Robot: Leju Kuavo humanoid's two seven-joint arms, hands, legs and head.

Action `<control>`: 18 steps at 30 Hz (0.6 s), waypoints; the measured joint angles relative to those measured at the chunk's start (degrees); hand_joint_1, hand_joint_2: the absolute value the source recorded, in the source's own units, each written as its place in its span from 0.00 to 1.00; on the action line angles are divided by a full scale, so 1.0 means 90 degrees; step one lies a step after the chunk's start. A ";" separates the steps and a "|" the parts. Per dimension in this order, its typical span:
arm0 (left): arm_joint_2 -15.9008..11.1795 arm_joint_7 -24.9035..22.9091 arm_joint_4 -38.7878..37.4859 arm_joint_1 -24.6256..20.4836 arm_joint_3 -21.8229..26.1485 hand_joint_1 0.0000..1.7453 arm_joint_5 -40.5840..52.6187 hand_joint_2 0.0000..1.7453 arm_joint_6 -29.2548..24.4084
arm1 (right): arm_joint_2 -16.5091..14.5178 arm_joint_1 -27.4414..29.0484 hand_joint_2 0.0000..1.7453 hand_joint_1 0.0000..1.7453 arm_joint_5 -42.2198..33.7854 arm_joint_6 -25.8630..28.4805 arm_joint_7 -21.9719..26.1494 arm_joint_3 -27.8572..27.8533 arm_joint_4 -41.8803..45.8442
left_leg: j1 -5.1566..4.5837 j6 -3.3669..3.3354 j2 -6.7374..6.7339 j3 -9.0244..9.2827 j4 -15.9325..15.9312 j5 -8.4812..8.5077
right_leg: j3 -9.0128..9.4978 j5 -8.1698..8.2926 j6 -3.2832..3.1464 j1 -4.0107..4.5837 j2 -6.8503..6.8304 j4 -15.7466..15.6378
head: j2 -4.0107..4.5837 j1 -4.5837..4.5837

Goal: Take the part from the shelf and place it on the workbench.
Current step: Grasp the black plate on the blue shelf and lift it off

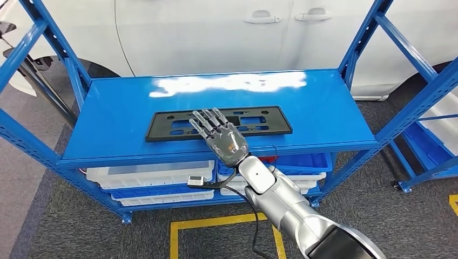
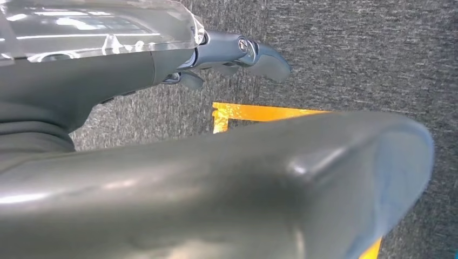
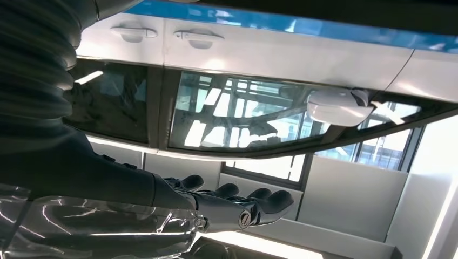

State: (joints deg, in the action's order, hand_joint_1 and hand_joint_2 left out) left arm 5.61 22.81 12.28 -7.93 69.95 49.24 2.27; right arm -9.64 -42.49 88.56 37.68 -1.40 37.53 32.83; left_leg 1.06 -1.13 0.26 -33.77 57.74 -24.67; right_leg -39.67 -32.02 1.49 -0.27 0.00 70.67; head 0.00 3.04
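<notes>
A flat black plastic part with several cut-outs lies along the front of the blue shelf top. My right hand reaches in from below, its fingers stretched out and spread over the middle of the part near its front edge, holding nothing. Whether the fingers touch the part is unclear. In the right wrist view the same hand shows straight fingers with the white car beyond. My left hand hangs over grey carpet, fingers loosely extended, holding nothing.
A white car stands close behind the shelf. Blue uprights frame both ends of the shelf. White and blue bins sit on the lower level. Yellow floor tape marks the carpet in front. Another blue rack stands at right.
</notes>
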 joint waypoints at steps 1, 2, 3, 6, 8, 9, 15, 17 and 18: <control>-0.0001 -0.0001 0.0000 0.0001 -0.0004 0.00 0.0000 0.00 0.0002 | 0.0010 0.0002 1.00 0.00 0.0000 0.0000 -0.0017 0.0065 -0.0038 | -0.0001 -0.0001 0.0000 -0.0001 0.0001 -0.0001 | -0.0172 -0.0107 0.0010 -0.0007 0.0000 0.0352 | 0.0000 0.0000; -0.0001 -0.0001 0.0000 0.0003 -0.0008 0.00 0.0000 0.00 0.0002 | 0.0021 0.0003 1.00 0.00 0.0000 0.0000 -0.0029 0.0136 -0.0083 | -0.0002 -0.0001 0.0002 0.0000 0.0002 -0.0002 | -0.0242 -0.0089 0.0010 -0.0010 0.0000 0.0482 | 0.0000 0.0000; -0.0001 -0.0002 0.0000 0.0004 -0.0013 0.00 0.0000 0.00 0.0002 | 0.0030 0.0003 1.00 0.00 0.0000 0.0000 -0.0036 0.0205 -0.0124 | -0.0002 0.0003 0.0007 0.0005 0.0003 -0.0004 | -0.0181 0.0053 -0.0003 -0.0011 0.0000 0.0334 | 0.0000 0.0000; 0.0009 -0.0004 0.0000 0.0001 -0.0034 0.00 0.0000 0.00 0.0007 | 0.0038 -0.0031 1.00 0.00 0.0001 0.0000 -0.0044 0.0365 -0.0213 | -0.0011 0.0040 0.0019 0.0026 0.0007 -0.0019 | 0.0437 0.0673 -0.0095 0.0017 0.0000 -0.0995 | 0.0000 0.0000; 0.0017 -0.0004 0.0000 -0.0002 -0.0041 0.00 0.0000 0.00 0.0012 | 0.0037 -0.0062 1.00 0.00 0.0001 0.0000 -0.0047 0.0448 -0.0273 | -0.0025 0.0099 0.0019 0.0022 0.0006 -0.0024 | 0.0622 0.0774 -0.0145 0.0055 0.0001 -0.1410 | 0.0000 0.0000; 0.0018 -0.0004 -0.0001 -0.0002 -0.0042 0.00 0.0000 0.00 0.0012 | 0.0036 -0.0071 1.00 0.00 0.0001 0.0000 -0.0055 0.0483 -0.0307 | -0.0030 0.0137 0.0018 0.0022 -0.0002 -0.0021 | 0.0621 0.0771 -0.0163 0.0071 0.0002 -0.1418 | 0.0000 0.0000; 0.0015 -0.0003 -0.0001 -0.0003 -0.0048 0.00 0.0012 0.00 0.0049 | -0.0071 -0.0174 1.00 0.00 0.0001 -0.0001 -0.0191 0.0711 -0.0572 | -0.0010 0.0301 0.0009 -0.0513 0.1213 -0.0714 | 0.0679 0.0824 -0.0339 0.0019 -0.0010 -0.1534 | 0.0000 0.0000; 0.0013 -0.0004 0.0000 0.0004 -0.0050 0.00 0.0027 0.00 0.0074 | -0.0112 -0.0188 1.00 0.00 0.0001 -0.0002 -0.0232 0.0809 -0.0719 | -0.0006 0.0328 0.0008 -0.0804 0.1807 -0.0868 | 0.0681 0.0814 -0.0352 0.0037 -0.0010 -0.1522 | 0.0000 0.0000; 0.0011 -0.0004 0.0000 0.0006 -0.0050 0.00 0.0036 0.00 0.0083 | -0.0138 -0.0196 1.00 0.00 0.0001 -0.0002 -0.0248 0.0864 -0.0791 | -0.0005 0.0330 0.0007 -0.0788 0.1757 -0.0761 | 0.0685 0.0807 -0.0352 0.0041 -0.0008 -0.1514 | 0.0000 0.0000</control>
State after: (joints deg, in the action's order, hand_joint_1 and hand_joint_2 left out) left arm 5.70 22.77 12.28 -7.88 69.49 49.57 3.02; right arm -10.88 -44.25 88.56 37.66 -3.63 45.31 25.71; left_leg 1.02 1.84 0.32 -40.86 73.55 -31.52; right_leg -33.51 -24.76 -1.67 0.10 -0.07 57.04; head 0.00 3.04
